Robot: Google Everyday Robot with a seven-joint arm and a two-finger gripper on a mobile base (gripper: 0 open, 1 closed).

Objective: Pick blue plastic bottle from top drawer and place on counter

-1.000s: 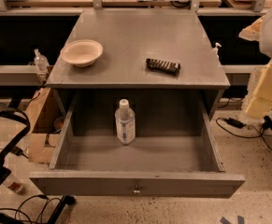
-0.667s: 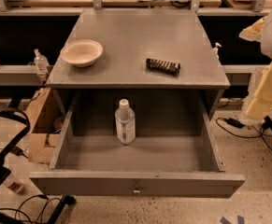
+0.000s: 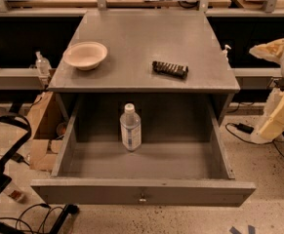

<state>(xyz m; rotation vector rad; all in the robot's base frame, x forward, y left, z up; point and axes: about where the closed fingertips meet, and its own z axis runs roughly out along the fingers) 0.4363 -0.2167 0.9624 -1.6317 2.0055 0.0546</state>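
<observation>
The blue plastic bottle (image 3: pixel 131 127) stands upright in the open top drawer (image 3: pixel 141 193), near the middle toward the back. It is clear, with a white cap and a pale label. The counter (image 3: pixel 146 43) is the grey cabinet top above the drawer. My gripper (image 3: pixel 271 48) shows as a pale shape at the right edge, beside the counter's right side and well apart from the bottle. It holds nothing that I can see. The pale piece below is one of its open fingers.
A cream bowl (image 3: pixel 85 55) sits at the counter's left and a dark ribbed bar (image 3: pixel 170 69) at its right. A small pump bottle (image 3: pixel 42 64) stands on the left shelf. Cardboard boxes (image 3: pixel 41 130) and cables (image 3: pixel 239 128) lie on the floor beside the cabinet.
</observation>
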